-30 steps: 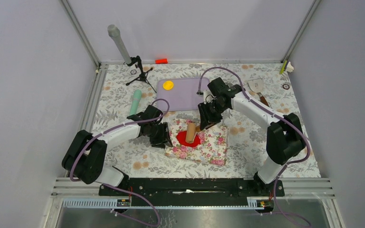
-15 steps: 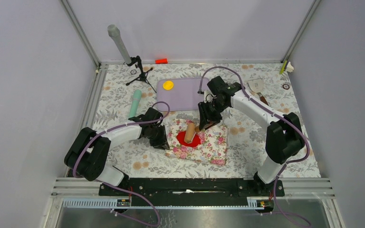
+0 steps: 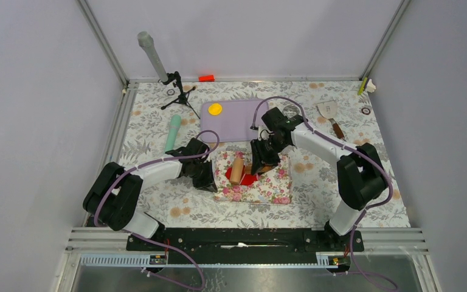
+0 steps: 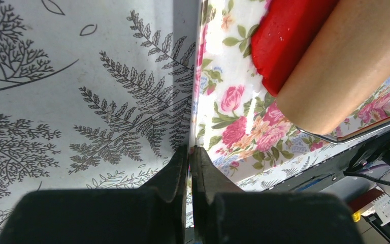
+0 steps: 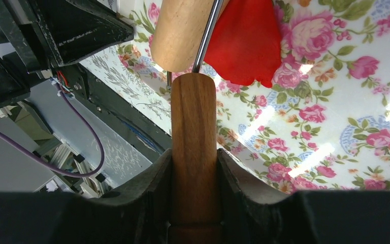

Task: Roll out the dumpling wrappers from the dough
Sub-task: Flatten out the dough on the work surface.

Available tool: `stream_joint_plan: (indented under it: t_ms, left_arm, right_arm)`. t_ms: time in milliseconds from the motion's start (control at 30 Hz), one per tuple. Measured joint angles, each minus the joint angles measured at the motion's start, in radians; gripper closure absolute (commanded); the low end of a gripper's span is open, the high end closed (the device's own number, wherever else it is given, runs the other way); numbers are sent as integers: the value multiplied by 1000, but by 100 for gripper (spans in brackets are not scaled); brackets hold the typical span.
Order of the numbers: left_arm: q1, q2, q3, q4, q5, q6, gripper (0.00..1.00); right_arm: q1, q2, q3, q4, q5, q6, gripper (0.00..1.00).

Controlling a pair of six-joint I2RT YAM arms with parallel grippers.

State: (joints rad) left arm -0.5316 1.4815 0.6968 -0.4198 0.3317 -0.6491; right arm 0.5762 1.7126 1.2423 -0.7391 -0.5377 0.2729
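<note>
The dough [image 3: 249, 178] is a flat bright red sheet on a floral mat [image 3: 273, 185]. A wooden rolling pin's roller [image 3: 237, 170] lies across the sheet's left part. My right gripper [image 3: 260, 163] is shut on the pin's wooden handle [image 5: 194, 127]; in the right wrist view the roller [image 5: 183, 30] and the dough [image 5: 246, 46] lie just beyond it. My left gripper [image 4: 189, 151] is shut on the mat's left edge [image 4: 199, 101], with the dough [image 4: 284, 35] under the roller [image 4: 350, 66] beyond. One yellow dumpling wrapper [image 3: 215, 109] lies on a purple board [image 3: 243, 118].
A teal tool [image 3: 173, 131] lies left of the board. A small tripod stand [image 3: 177, 88] and a grey cylinder [image 3: 152, 55] are at the back left, a red-orange block [image 3: 206, 78] at the back edge, and a spatula [image 3: 330, 112] at the back right.
My left gripper has closed onto the mat's left edge. My right gripper has drawn the rolling pin leftward and nearer across the dough. The mat has shifted slightly.
</note>
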Motion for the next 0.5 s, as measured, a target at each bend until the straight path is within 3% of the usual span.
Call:
stream_joint_plan:
  t_ms: [300, 500]
  left_arm:
    - [1, 0, -3, 4, 3, 3, 100]
    - [0, 0, -5, 10, 6, 2, 100]
  right_arm:
    - [19, 43, 28, 35, -13, 20, 100]
    - [-10, -40, -85, 84, -14, 22, 100]
